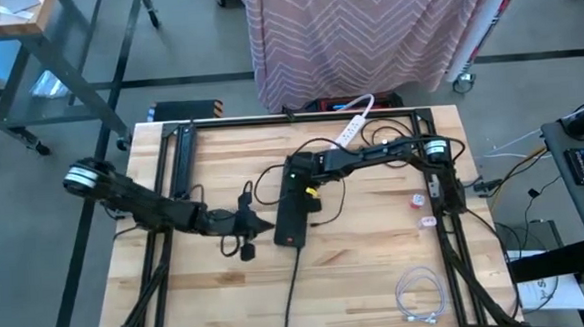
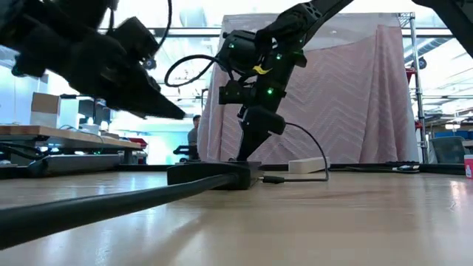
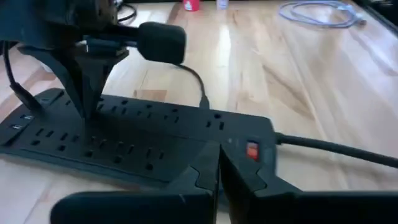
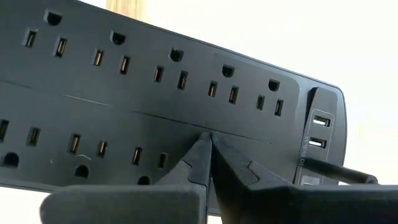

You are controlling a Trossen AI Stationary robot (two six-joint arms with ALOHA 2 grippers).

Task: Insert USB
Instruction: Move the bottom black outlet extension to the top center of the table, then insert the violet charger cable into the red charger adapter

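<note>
Left gripper point(image 1: 243, 224): low over the table just left of the power strip, fingers pressed together with nothing between them; its wrist view shows the closed tips pointing at the strip's switch end.
Power strip point(image 1: 294, 205): flat on the table at centre, long axis running away from the camera edge, red switch point(image 3: 251, 150) at the near end.
USB ports point(image 4: 319, 130): two on the strip's end face, both look empty; a thin cable point(image 4: 339, 171) shows just below them, its end hidden.
Right gripper point(image 1: 301, 173): standing over the strip's far end, fingertips closed and touching or nearly touching the top face between the outlet rows; holds nothing.
Black cable point(image 2: 295, 176): lies beside the strip, connector end near it, apparently not seated.
White cable point(image 1: 419, 295): coiled, well apart at right.
Progress: judged early; insertion not done, connector not yet grasped.
</note>
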